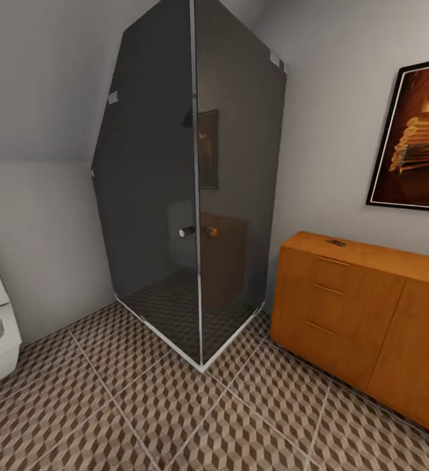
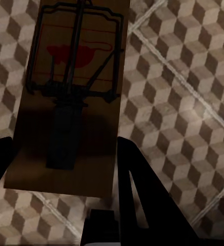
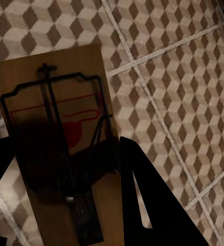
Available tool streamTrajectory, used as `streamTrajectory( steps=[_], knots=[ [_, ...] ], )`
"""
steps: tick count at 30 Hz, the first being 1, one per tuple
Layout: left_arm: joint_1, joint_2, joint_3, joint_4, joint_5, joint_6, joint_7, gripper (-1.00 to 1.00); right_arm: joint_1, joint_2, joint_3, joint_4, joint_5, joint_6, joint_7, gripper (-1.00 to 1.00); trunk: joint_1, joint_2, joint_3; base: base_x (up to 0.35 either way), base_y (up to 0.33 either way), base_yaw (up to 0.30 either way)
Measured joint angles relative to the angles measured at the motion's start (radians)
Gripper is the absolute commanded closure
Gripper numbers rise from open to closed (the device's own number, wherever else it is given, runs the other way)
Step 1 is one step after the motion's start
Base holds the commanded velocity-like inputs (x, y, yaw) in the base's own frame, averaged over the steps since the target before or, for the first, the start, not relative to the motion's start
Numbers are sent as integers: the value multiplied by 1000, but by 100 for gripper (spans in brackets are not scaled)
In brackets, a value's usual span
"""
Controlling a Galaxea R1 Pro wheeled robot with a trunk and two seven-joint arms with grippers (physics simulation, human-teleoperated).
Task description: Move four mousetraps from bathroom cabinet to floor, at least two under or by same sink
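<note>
Cube-tiled bathroom floor (image 1: 175,405); left tool (image 2: 65,154), right tool (image 3: 65,169) each pinching mousetrap (no legible writing)

Showing are two flat tan wooden mousetraps (image 2: 65,102) (image 3: 60,148), one orange-brown wooden cabinet (image 1: 365,320), one framed picture (image 1: 414,137), one dark glass shower enclosure (image 1: 188,190).

Orange-brown cabinet (image 1: 345,307) – cube-patterned brown-beige floor (image 1: 175,412) – tan, red-spotted mousetraps (image 2: 73,97)

No readable text; perhaps faint red print on mousetrap (image 2: 70,97), illegible.
</note>
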Motion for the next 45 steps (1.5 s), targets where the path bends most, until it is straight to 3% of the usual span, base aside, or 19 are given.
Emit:
streamTrajectory(
  steps=[45],
  knots=[
    [0,0,0,0,0,0,0,100,0,-2,-1,0,-1,-3,-1,100,0,0,-66,0,0,144]
  ],
)
